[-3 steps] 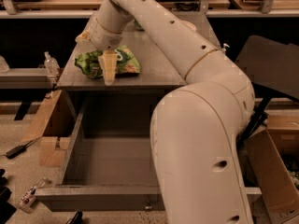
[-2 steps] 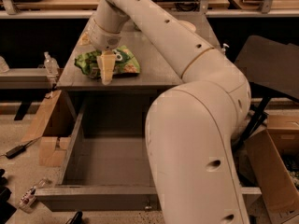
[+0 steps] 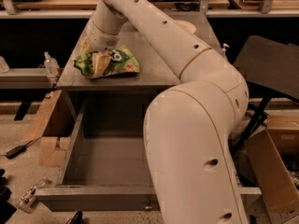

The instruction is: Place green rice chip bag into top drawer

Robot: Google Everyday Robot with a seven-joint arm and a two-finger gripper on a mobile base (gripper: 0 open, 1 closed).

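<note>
Pincer [image 3: 97, 63] has crept slightly left compared with a second ago, and the bulky near link of the arm [image 3: 196, 143] has drifted left too. Green rice chip bag [image 3: 119, 62] hasn't shifted.

- Bag: lying flat and crinkled on the grey surface [image 3: 135, 78], left part, near the front edge. White round logo faces up, orange-tan patches toward its right end. It's on top, not in the drawer.
- Pincer: down on the left half of the bag, in contact with the foil. Can't tell whether it's clenched on the bag or released; the wrist covers that part.
- Arm: runs from the pincer up and right across the surface, then bends into the big cream link that fills the right foreground.
- Top drawer [image 3: 93, 192]: pulled out directly under the front edge of the surface. Plain grey interior, nothing visible in the part the arm doesn't cover. Small knob [image 3: 148, 208] on the front wall, just left of the arm.
- Around: clear bottle [image 3: 50, 64] on a lower ledge just left of the surface. Cardboard pieces [image 3: 46, 129] on the floor beside the drawer's left wall. Open cardboard box [image 3: 273, 171] on the far right. Dark panel [image 3: 271, 64] leaning right of the surface.
</note>
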